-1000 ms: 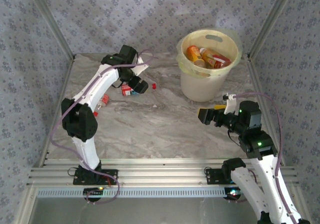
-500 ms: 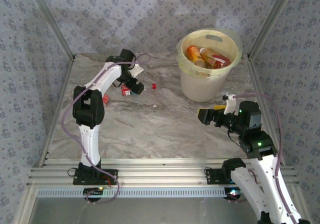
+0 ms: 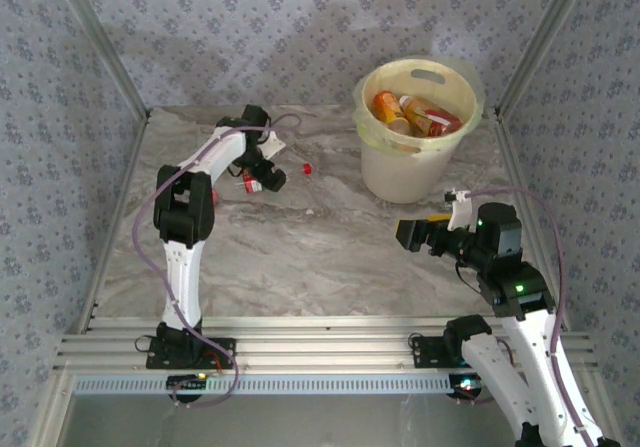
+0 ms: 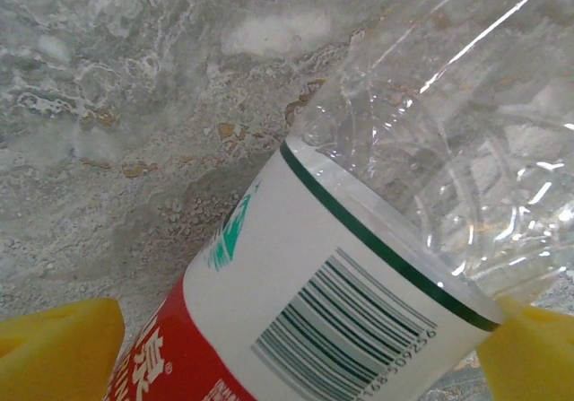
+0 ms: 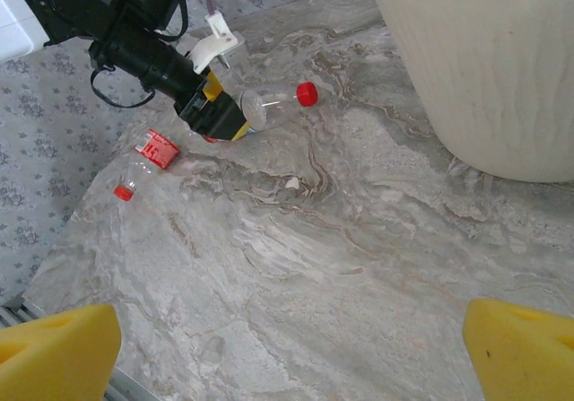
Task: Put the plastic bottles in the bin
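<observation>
Left pincer (image 3: 268, 179): lowered to the tabletop (image 3: 300, 257) at the far left. Its 2 yellow fingers (image 4: 54, 352) stand apart, 1 on each side of the straddled bottle; the right-hand finger touches the bottle's clear shoulder.
Straddled bottle (image 4: 359, 266): clear plastic, lying on its side. The red-and-white label with a barcode lies between the fingers. The overhead view shows its red cap end (image 3: 308, 169) pointing toward the bin.
Same pair, right wrist view: left pincer (image 5: 220, 118) over the label end, with the clear neck and red cap of the straddled bottle (image 5: 273, 103) projecting beyond it.
Loose bottle (image 5: 148, 154): small and clear, with a red label and red cap. It lies on the tabletop just left of the left pincer, apart from it.
Bin (image 3: 405, 172): pale cream bucket with a thin liner, standing at the far right of the tabletop; its wall (image 5: 484, 60) shows in the right wrist view.
Binned bottles (image 3: 432, 117): orange-labelled bottles lying inside the bin.
Right pincer (image 3: 410, 232): held above the tabletop, in front of the bin. Its fingers (image 5: 54, 347) are spread wide with nothing between them.
</observation>
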You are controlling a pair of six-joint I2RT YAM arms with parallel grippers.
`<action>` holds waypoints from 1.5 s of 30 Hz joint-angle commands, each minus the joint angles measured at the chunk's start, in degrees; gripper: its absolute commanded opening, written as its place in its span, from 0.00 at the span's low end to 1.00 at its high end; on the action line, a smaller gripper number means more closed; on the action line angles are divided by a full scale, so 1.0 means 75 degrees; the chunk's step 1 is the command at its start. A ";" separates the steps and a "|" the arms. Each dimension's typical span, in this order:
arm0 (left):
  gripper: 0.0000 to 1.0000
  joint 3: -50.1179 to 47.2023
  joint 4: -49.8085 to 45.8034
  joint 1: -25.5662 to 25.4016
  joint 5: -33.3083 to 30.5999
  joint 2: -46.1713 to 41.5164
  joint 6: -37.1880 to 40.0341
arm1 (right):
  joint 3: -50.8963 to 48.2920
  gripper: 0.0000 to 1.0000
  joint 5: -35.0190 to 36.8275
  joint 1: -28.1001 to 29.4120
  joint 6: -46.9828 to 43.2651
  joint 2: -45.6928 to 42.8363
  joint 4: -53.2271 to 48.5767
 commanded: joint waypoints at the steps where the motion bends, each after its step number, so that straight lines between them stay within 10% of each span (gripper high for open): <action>1: 0.95 0.0287 -0.0331 -0.0043 0.0169 -0.0002 -0.0099 | -0.0028 1.00 0.0003 0.0063 0.0157 -0.0069 0.0000; 27: 0.55 -0.3517 0.1187 -0.0948 0.0679 -0.2552 -0.2168 | -0.0406 1.00 0.0002 0.0209 0.0587 0.0079 0.0483; 45: 0.50 -0.6440 0.6289 -0.2268 0.5212 -0.5986 -0.5906 | -0.1220 1.00 -0.0969 0.1140 0.3549 0.1485 0.5047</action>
